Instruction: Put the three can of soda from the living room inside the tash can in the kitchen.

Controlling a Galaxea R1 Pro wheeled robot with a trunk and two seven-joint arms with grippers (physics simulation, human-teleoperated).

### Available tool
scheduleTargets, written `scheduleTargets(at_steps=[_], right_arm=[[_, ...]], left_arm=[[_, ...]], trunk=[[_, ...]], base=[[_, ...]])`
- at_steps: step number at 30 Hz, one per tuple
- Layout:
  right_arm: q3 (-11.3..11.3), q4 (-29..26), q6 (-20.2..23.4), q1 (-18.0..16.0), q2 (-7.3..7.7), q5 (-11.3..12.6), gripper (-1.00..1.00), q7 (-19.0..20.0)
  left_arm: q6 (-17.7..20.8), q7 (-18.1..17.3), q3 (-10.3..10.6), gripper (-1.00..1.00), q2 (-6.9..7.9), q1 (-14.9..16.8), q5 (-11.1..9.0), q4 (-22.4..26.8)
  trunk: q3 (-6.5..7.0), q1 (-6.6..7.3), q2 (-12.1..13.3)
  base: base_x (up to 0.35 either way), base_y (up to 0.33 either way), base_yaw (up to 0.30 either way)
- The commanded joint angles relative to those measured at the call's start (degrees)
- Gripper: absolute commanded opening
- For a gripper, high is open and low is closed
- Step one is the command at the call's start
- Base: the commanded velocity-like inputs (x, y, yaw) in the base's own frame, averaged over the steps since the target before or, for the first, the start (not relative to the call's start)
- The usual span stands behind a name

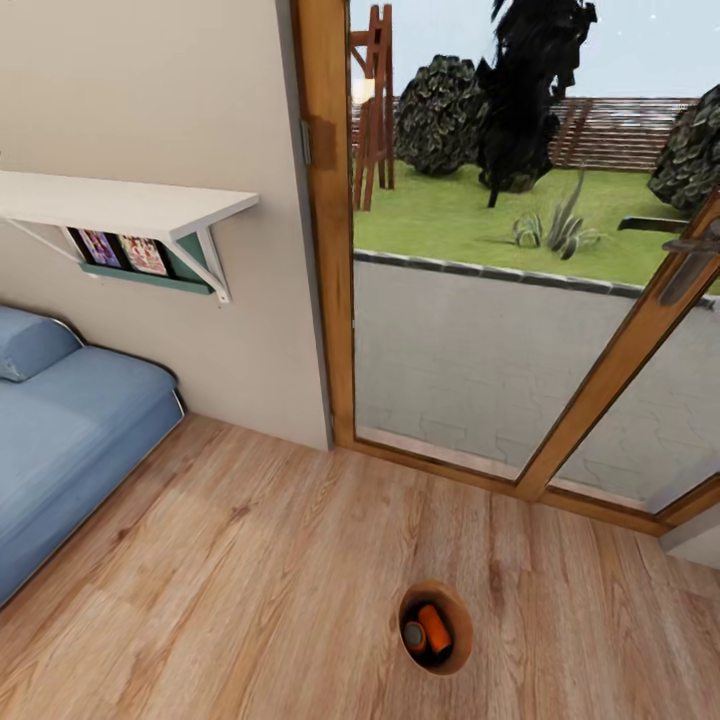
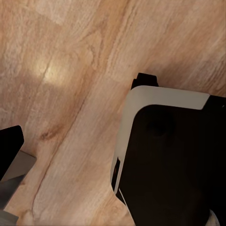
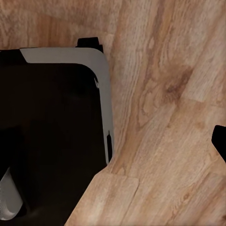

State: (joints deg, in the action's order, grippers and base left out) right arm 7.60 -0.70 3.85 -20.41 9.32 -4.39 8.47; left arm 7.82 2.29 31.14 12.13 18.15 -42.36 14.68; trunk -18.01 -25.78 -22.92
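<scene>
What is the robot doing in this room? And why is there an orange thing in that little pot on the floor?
Nothing is being held right now. The small brown trash can stands on the wooden floor near the glass doors, with at least one orange soda can lying inside it. A blue sofa sits by the wall under a white shelf. The wrist cameras look down at floor and the robot's dark base.

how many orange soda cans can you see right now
1, maybe more. One can of soda lies inside the trash can on the wood floor near the glass door. A grey metal end beside it may belong to a second can, and others could be hidden underneath.
</scene>
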Motion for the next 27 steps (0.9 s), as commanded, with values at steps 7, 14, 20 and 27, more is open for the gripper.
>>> scheduleTargets(at_steps=[7,14,20,27], right_arm=[[0.0,0.0,0.0,0.1,0.04,0.0,1.00,0.0],[0.0,0.0,0.0,0.2,0.01,0.0,1.00,0.0],[0.0,0.0,0.0,0.6,-0.03,0.0,1.00,0.0],[0.0,0.6,0.0,0.8,-0.14,0.1,1.00,0.0]], left_arm=[[0.0,0.0,0.0,1.00,0.00,-0.2,0.0,0.0],[0.1,0.1,0.1,1.00,0.00,-0.3,0.1,0.0],[0.1,0.1,0.1,1.00,0.00,-0.8,0.0,-0.2],[-0.4,0.1,0.1,1.00,-0.07,-0.9,0.0,-1.8]], trunk=[[0.66,0.00,0.0],[1.31,0.00,0.0],[1.87,0.00,0.0],[2.52,0.00,0.0]], base=[[0.000,0.000,0.000],[0.000,0.000,0.000],[0.000,0.000,0.000],[0.000,0.000,0.000]])
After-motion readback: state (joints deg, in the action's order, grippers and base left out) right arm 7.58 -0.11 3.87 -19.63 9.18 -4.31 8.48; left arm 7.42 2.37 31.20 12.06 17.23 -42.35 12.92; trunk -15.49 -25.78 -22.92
